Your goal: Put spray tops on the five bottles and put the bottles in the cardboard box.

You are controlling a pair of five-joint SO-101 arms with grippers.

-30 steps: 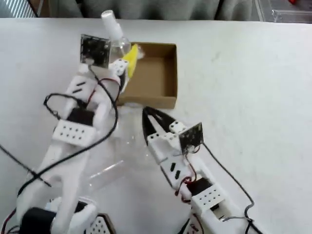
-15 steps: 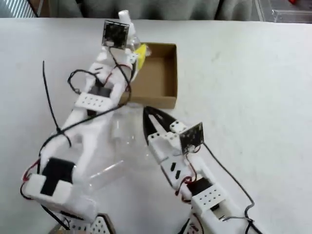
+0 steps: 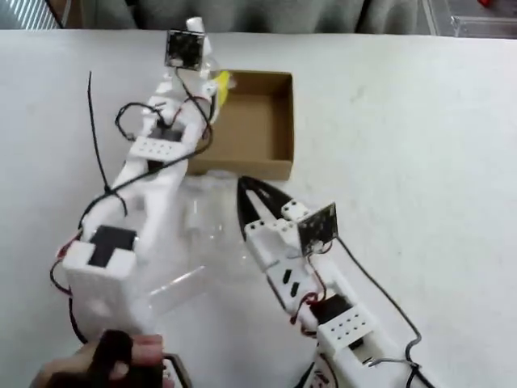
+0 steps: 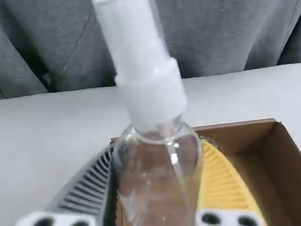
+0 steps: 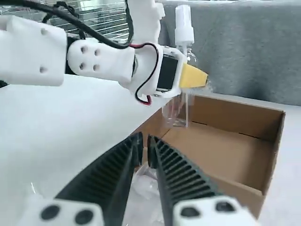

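Cardboard: you have one box [image 3: 250,168], open-topped, on the white tabletop [image 3: 420,145] in the high view. Two end effectors are counted. The left end effector [image 3: 208,74] sits at the box's left wall, pinching one clear bottle [image 3: 208,63], largely hidden behind the wrist camera board, with one white spray top [image 3: 196,27] fitted. The right end effector [image 3: 242,187] lies just short of the box's near wall, its black fingers pressed together and holding nothing. The loose bottles [image 3: 202,222] lie on the tabletop beside it; glare prevents a count.

Left wrist view: one grey finger [image 4: 89,188] and one yellow finger [image 4: 221,188] clamp the bottle's body from either side. Its base and the spray top's tip are cut off.

Right wrist view: the held bottle hangs upright at the box's wall. You cannot tell whether its base is inside. Only a thin slit parts the black fingers. Clear plastic beneath them is hard to make out.
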